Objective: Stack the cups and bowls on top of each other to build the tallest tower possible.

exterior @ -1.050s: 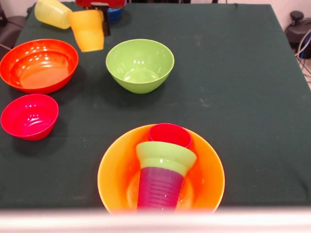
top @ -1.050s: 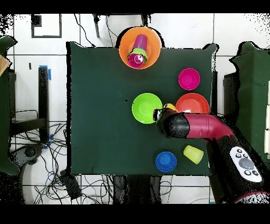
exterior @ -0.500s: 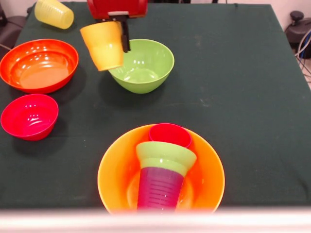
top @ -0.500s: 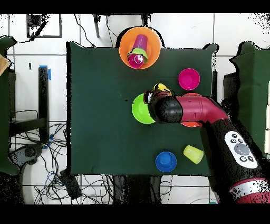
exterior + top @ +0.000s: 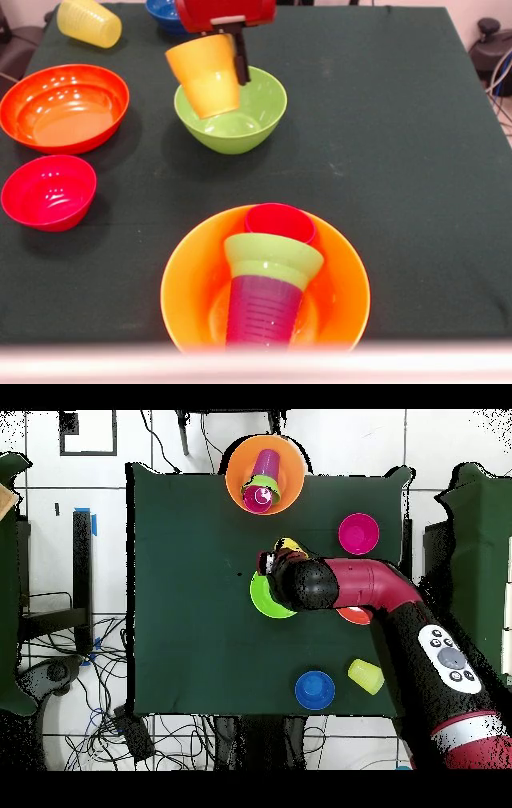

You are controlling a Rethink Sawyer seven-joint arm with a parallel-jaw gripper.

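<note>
Landmark: large green bowl (image 5: 231, 108), upright on the dark green counter (image 5: 400, 160), open side up.

Front view, end effector (image 5: 220, 56): a red housing at the top edge with a dark finger (image 5: 240, 60) running down the outer wall of the yellow-orange cup (image 5: 205, 74). The end effector is clamped on that cup's rim. The cup hangs tilted, clear of the counter, in front of the landmark's rim.

Front view, tower (image 5: 268, 276): large yellow-orange bowl (image 5: 180, 288) well nearer the camera than the landmark, holding the purple ribbed cup (image 5: 262, 310), with the small green bowl (image 5: 274, 258) on it and the red-pink cup (image 5: 280, 222) above.

Front view, other things: orange-red bowl (image 5: 64, 108) and small red-pink bowl (image 5: 48, 192) lie left of the landmark. The pale yellow cup (image 5: 88, 22) lies on its side at the far left corner. The blue bowl (image 5: 164, 10) shows only partly, behind the housing.

Front view, open room: the counter right of the landmark is bare out to its edge.

Overhead view, arm (image 5: 360, 584): it covers much of the landmark and of the orange-red bowl.

Overhead view, added detail: the whole blue bowl shows, apart from the pale yellow cup. The tower stands at one counter edge.
</note>
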